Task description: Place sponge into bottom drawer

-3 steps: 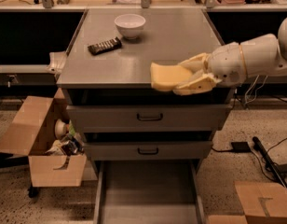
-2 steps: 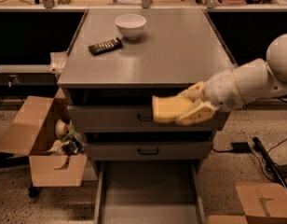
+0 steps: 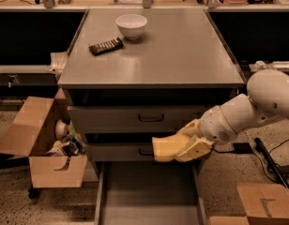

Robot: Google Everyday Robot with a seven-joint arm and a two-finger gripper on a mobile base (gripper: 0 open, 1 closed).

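Sponge (image 3: 163,147) is what I have, pinched in my gripper (image 3: 181,143). The jaws are drawn in narrow on its right end, one finger over the top and the other finger (image 3: 195,150) beneath, so its left end sticks out free. I hold it in front of the cabinet (image 3: 154,60), level with the face of its middle drawer (image 3: 111,151), right of that drawer's handle. Whether the foam touches the face I cannot tell. My arm (image 3: 257,107) reaches in from the cabinet's right side.

The bottom drawer (image 3: 149,196) is pulled out from the cabinet's foot, and its flat grey floor and low side walls show. The sponge hangs above the drawer's back end, not in it. The top drawer (image 3: 151,118) and the middle one are both pushed in.

On the cabinet's top, toward the back, stands a white bowl (image 3: 131,25); I cannot see what its hollow holds. A dark bar (image 3: 106,46) lies just left and in front of it. Left of the cabinet stands a cardboard box (image 3: 41,172) with its flap open and a jumble of small things inside that I cannot make out.
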